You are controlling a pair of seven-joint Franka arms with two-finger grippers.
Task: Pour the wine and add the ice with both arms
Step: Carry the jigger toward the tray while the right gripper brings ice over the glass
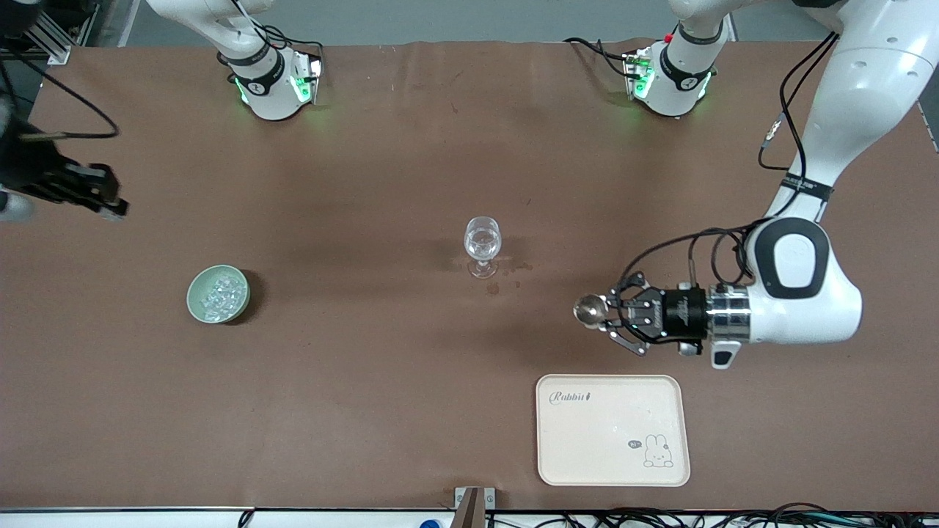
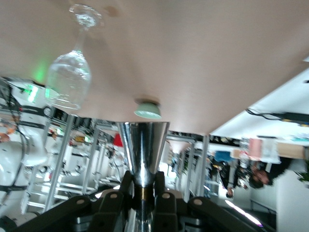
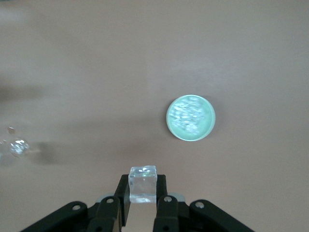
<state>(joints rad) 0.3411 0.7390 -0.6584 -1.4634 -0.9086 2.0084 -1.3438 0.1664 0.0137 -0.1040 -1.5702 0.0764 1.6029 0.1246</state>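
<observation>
- Left gripper (image 1: 603, 314) clamps the jigger (image 1: 588, 310) (wine unseen) over bare table, between wine glass (image 1: 483, 246) and tray (image 1: 612, 430).
- Right gripper (image 3: 143, 199) pinches one ice cube (image 3: 143, 183) above the table, near the bowl (image 1: 218, 294) of ice (image 1: 222, 292).

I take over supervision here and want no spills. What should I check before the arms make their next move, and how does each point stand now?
1. Left gripper shut on the shiny metal hourglass jigger: ok.
2. Right gripper shut on one clear ice cube: ok.
3. Clear stemmed wine glass upright on the brown table: ok.
4. Jigger over the glass for pouring: not ok; it is over bare table toward the left arm's end.
5. Pale green bowl has ice cubes left in it: ok.
6. Liquid level in the jigger: cannot tell.
</observation>
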